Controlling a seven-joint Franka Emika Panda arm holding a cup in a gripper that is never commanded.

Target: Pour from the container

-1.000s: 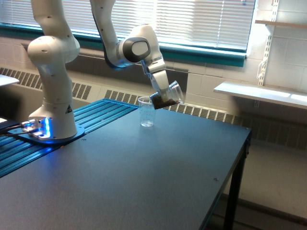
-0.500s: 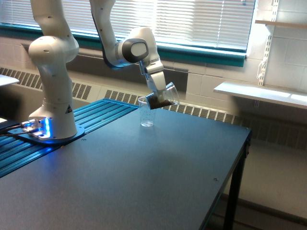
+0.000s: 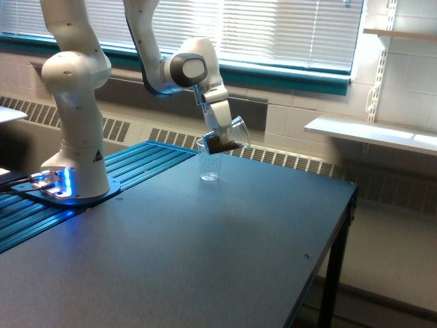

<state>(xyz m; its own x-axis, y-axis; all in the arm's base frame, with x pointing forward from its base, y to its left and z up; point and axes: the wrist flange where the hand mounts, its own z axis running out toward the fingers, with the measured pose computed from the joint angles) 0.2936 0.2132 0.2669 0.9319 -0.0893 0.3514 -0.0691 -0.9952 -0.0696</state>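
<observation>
White Panda arm (image 3: 75, 96) stands at 9 o'clock, base on the blue ribbed mat (image 3: 136, 164), blue light on at its foot. Gripper (image 3: 220, 130) at 12 o'clock clamps the container (image 3: 231, 135), a clear smooth cup tipped steeply, mouth toward 2 o'clock, dark material at its low end. That low end sits right over the rim of the speckled cup (image 3: 209, 162), upright on the dark table (image 3: 225, 260). Whether the two cups touch is unclear. Blinds (image 3: 273, 31) behind, shelf (image 3: 372, 133) at 3 o'clock.
</observation>
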